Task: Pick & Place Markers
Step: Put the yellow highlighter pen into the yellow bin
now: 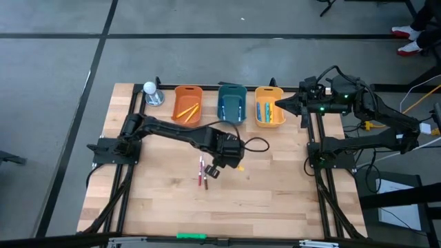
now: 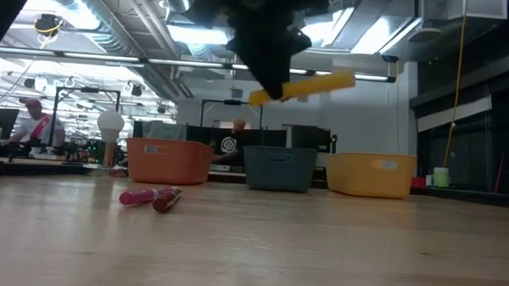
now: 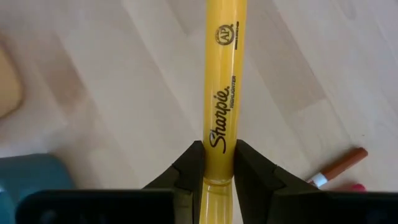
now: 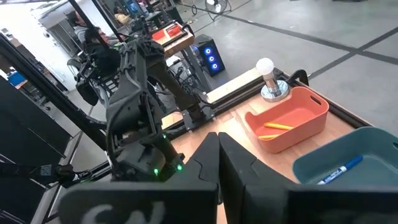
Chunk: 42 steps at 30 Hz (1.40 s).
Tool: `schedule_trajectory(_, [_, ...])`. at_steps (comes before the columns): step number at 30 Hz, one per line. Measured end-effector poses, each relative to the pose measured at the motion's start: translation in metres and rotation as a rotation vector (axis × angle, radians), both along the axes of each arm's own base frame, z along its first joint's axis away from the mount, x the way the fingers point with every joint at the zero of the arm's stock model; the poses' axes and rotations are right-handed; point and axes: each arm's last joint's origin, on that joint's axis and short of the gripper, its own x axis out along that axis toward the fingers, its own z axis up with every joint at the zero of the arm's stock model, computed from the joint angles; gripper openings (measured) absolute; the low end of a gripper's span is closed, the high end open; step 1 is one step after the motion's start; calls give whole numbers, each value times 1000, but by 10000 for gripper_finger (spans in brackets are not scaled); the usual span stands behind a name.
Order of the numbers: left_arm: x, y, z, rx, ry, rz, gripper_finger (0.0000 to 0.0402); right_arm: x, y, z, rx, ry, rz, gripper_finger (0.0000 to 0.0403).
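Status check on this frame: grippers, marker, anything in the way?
Left gripper shut on yellow marker, lifted above table centre. Right gripper shut, parked by yellow bin. Two markers left on table. Path to bins unobstructed.

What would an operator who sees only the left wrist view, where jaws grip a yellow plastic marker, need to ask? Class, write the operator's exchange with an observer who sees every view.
Operator: Is the yellow plastic marker clear of the table?
Observer: Yes. The low view shows the left gripper holding it in the air, above the bins' rims.
Operator: Which bin already has yellow markers?
Observer: The orange plastic bin, the leftmost of three in the high view.
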Motion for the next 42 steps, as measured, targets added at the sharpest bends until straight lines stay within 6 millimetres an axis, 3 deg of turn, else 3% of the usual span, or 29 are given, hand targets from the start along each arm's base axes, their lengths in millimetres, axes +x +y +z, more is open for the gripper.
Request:
schedule_trajectory(13, [6, 10, 64, 11, -160, 37, 61, -12, 3, 4, -33, -32, 4, 0])
schedule_trajectory(29, [1, 44, 149, -11, -453, 127, 61, -21, 4, 7, -81, -53, 10, 0])
schedule_trajectory(42, [-18, 66, 189, -51, -648, 216, 61, -22, 5, 16, -193, -130, 17, 0])
